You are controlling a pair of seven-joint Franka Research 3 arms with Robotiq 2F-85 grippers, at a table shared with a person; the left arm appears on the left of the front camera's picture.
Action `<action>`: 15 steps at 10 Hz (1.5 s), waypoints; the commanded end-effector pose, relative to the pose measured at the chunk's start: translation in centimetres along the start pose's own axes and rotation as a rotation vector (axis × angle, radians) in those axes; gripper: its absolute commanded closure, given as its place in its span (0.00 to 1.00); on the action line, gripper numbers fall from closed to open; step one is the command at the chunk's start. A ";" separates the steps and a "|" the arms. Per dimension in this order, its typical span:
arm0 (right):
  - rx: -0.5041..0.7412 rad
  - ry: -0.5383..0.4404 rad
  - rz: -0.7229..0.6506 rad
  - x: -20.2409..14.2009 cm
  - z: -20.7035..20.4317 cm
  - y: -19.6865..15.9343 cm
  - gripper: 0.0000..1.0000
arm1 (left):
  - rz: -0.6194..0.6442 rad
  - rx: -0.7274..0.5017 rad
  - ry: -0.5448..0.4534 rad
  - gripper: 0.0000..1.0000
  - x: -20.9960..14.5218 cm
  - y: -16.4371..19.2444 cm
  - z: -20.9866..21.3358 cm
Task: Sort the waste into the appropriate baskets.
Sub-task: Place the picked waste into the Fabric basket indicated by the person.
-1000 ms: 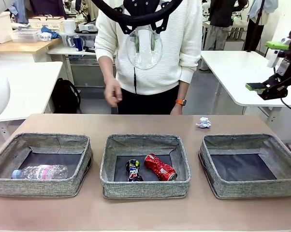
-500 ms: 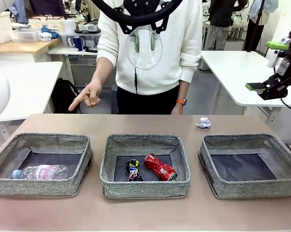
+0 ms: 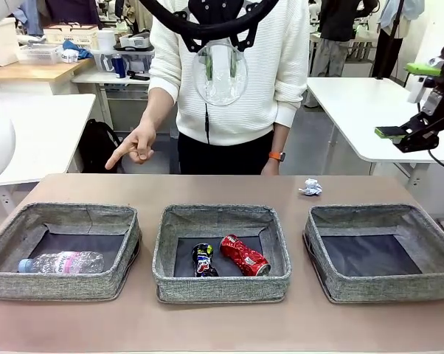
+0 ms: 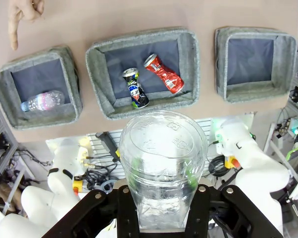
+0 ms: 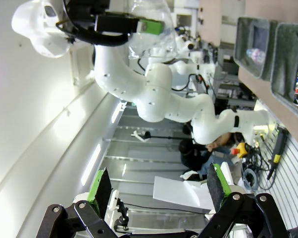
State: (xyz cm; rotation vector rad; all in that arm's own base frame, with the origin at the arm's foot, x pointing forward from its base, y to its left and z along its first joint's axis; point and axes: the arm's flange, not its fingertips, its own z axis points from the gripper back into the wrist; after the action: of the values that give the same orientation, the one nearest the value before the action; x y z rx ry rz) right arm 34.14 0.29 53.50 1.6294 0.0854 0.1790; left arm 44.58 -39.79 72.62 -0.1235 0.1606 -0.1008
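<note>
Closed the fingers of the left gripper [image 4: 163, 171] on a clear plastic cup [image 4: 163, 144] and held it high above the table [image 3: 222, 324], over the row of baskets. Spread the fingers of the right gripper [image 5: 159, 188] wide, holding nothing, parked off to the right side, well apart from the baskets.

Judged the step in hand as carrying the cup to its basket. Noted a person's hand [image 3: 133, 147] at the far side, index finger aimed down and left, apparently toward the left basket [image 3: 63, 284], where the plastic bottle [image 3: 63, 262] lay. Judged the next move as a swing of the cup out over that basket, a lowering inside its soft walls, then a release. Left for later: the crumpled paper ball [image 3: 310, 187] on the bare table behind the right basket [image 3: 384, 289].

Counted three baskets. Counted one bottle in the left one; two crushed cans, a dark can [image 3: 202, 259] and a red can [image 3: 244, 255], just beside each other in the middle basket [image 3: 222, 287]; nothing in the right one. Counted one cup, one paper ball, one pointing hand.
</note>
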 end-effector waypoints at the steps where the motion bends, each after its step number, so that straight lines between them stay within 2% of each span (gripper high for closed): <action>1: 0.003 0.006 0.005 -0.2 0.1 0.2 0.00 | -0.007 0.004 0.001 0.63 -0.2 0.1 0.2; 2: 0.000 0.000 0.000 0.0 0.0 0.0 0.00 | 0.000 0.000 0.000 0.63 0.0 0.0 0.0; 3: -0.036 -0.003 -0.026 -0.6 1.0 -1.1 0.00 | 0.010 -0.009 -0.048 0.63 -0.9 3.8 -1.2; 4: -0.015 -0.039 -0.074 -0.7 1.9 -2.0 0.00 | -0.047 -0.066 -0.033 0.63 -2.6 8.5 -1.9; 5: -0.017 -0.129 -0.066 -0.3 2.8 -2.5 0.00 | -0.099 -0.117 -0.015 0.63 -4.7 13.2 -2.5; 6: -0.014 -0.012 -0.033 -0.3 0.9 -1.1 0.00 | -0.168 -0.146 0.055 0.63 -7.4 18.3 -3.1; 8: -0.014 -0.012 -0.033 -0.3 0.9 -1.1 0.00 | -0.238 -0.070 0.061 0.63 -11.5 26.1 -4.7; 9: -0.014 -0.012 -0.033 -0.3 0.9 -1.1 0.00 | -0.266 -0.040 0.098 0.63 -12.6 29.4 -6.5; 10: -0.014 -0.012 -0.033 -0.3 0.9 -1.1 0.00 | -0.206 -0.046 0.111 0.63 -13.6 32.4 -8.4; 11: -0.014 -0.012 -0.033 -0.3 0.9 -1.1 0.00 | -0.081 -0.102 -0.026 0.63 -14.5 34.1 -10.8; 12: -0.014 -0.012 -0.033 -0.3 0.9 -1.1 0.00 | -0.121 -0.137 -0.023 0.63 -14.9 34.5 -13.2; 13: -0.014 -0.012 -0.033 -0.3 0.9 -1.1 0.00 | -0.075 -0.104 0.075 0.63 -15.5 35.8 -14.8; 14: -0.014 -0.012 -0.033 -0.3 0.9 -1.1 0.00 | -0.039 -0.118 0.107 0.63 -15.9 37.8 -16.3; 15: -0.014 -0.012 -0.033 -0.3 0.9 -1.1 0.00 | -0.024 -0.201 0.104 0.63 -16.1 39.8 -17.9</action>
State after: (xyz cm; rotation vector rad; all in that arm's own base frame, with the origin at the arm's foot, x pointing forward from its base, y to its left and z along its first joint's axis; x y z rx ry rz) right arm 34.15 -0.59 52.04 1.6087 0.1004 0.1318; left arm 37.23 -2.79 65.02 -0.2668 0.2957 -0.1206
